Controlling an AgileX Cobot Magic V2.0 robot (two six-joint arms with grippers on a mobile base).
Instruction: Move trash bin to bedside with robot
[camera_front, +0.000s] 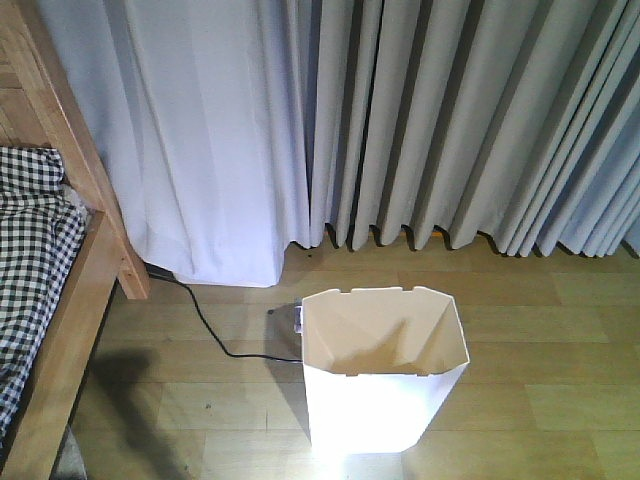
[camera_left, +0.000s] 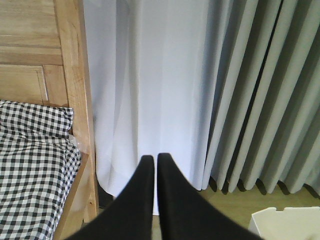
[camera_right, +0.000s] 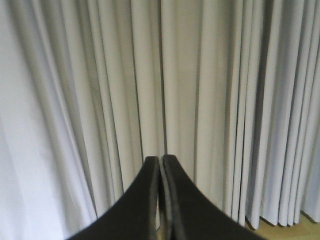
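While the bed (camera_front: 45, 290) fills the left edge of the front view, wooden frame with black-and-white checked bedding (camera_front: 30, 250) on it, a black cable (camera_front: 205, 325) runs over the wood floor (camera_front: 540, 330) from the bed's post toward the trash bin (camera_front: 380, 375). Bin is white, upright, open top, inside looks empty; stands on the floor right of the bed, apart from it, not touching the frame, in front of the grey curtains (camera_front: 450, 120). Small dark object just behind the bin's left rim, can't tell what it is. Left wrist view: left gripper (camera_left: 155, 159) has its fingers pressed together, nothing between them, pointed at the white curtain (camera_left: 150, 75) just right of the bed's headboard (camera_left: 35, 50); corner of the bin's rim shows at lower right. Right wrist view: right gripper (camera_right: 160, 160) also closed with tips touching, holding nothing, facing the curtain folds, with a strip of floor at the bottom right.
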